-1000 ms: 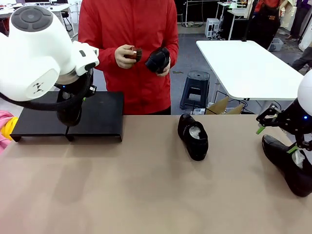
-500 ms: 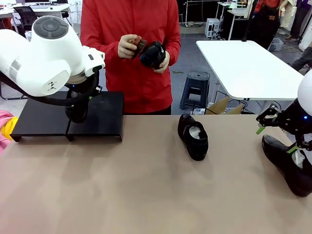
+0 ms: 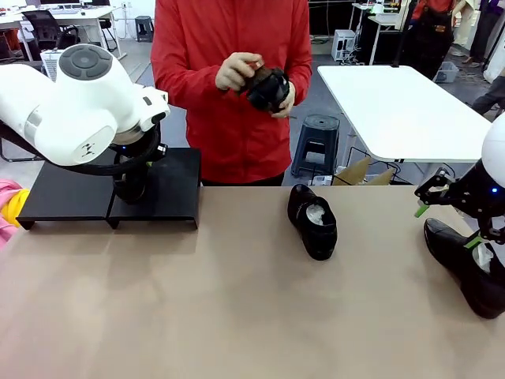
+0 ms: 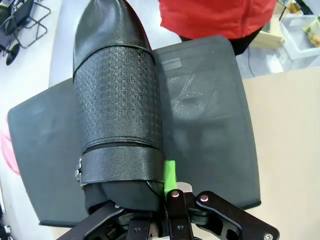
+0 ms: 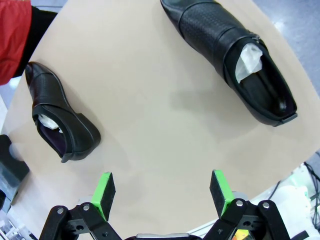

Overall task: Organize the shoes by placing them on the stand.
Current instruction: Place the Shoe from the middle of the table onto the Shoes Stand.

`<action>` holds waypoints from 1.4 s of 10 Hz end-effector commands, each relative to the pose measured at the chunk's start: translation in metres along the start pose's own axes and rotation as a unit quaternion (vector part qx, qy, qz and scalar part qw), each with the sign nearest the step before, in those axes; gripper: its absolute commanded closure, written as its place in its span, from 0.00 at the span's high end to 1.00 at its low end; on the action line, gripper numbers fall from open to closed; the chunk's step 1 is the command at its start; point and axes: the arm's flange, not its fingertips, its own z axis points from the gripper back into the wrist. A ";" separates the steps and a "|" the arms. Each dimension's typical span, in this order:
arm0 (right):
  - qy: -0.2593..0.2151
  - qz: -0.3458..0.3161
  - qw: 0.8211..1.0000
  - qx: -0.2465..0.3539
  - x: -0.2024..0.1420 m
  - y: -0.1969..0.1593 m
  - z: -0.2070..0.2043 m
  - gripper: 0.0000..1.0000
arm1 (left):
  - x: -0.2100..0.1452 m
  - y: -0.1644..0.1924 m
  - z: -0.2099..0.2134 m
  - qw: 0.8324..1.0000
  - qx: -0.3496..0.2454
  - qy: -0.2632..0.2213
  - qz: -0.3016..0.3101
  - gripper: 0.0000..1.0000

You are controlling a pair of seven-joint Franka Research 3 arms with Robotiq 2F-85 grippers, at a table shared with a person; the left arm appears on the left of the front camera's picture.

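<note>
My left gripper (image 4: 161, 189) is shut on the rear rim of a textured black shoe (image 4: 117, 110) with a strap. It hangs toe-outward over the seam of the black two-part stand (image 4: 210, 125). From the front, the left gripper (image 3: 130, 188) is low over the stand (image 3: 170, 197). A second shoe (image 3: 312, 221) with white paper inside lies mid-table, seen also from the right wrist as the shoe (image 5: 60, 117). A third shoe (image 3: 465, 267) lies at the right edge, below my open right gripper (image 3: 447, 225). The right gripper (image 5: 161, 194) hovers empty, apart from that shoe (image 5: 232, 55).
A person in red stands behind the table, holding another black shoe (image 3: 270, 88) and a small brown brush (image 3: 254, 69) at chest height. A white table (image 3: 394, 103), a stool (image 3: 319, 142) and a cardboard box (image 3: 359, 172) stand beyond. Pink and yellow things (image 3: 8, 207) lie at the left edge.
My left arm has shifted right and settled over the stand with the shoe. The person stepped right and raised the shoe and brush. The right arm has not moved.
</note>
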 end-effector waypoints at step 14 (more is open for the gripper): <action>-0.002 -0.001 1.000 0.000 0.000 0.000 0.001 1.00 | 0.001 -0.007 -0.024 1.000 0.022 -0.001 0.013 0.38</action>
